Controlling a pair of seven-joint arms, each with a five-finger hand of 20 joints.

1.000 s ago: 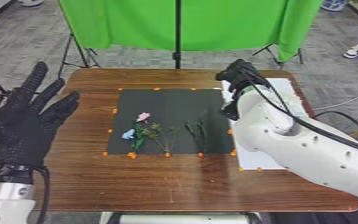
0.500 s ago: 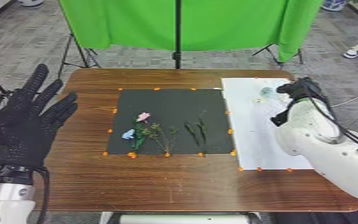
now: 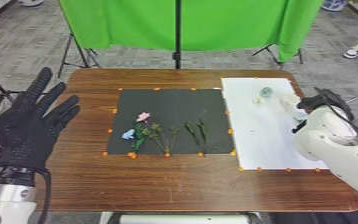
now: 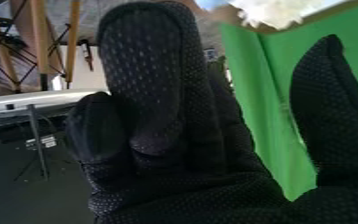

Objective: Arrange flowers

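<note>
At two o'clock of the brown wooden table point(image 3: 193, 187), my black-gloved right hand point(image 3: 325, 102), partly open and empty, may knock the fluffy white flower point(image 4: 271, 11) by sweeping inward.

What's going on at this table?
Robot on a flower-arranging job. Its right hand is open at the right side of the white sheet, next to a ruffled white flower, with no grip on it that I can see. The left hand is open at the table's left side. A pink flower, a blue flower and green stems lie on the black mat, not arranged upright.
</note>
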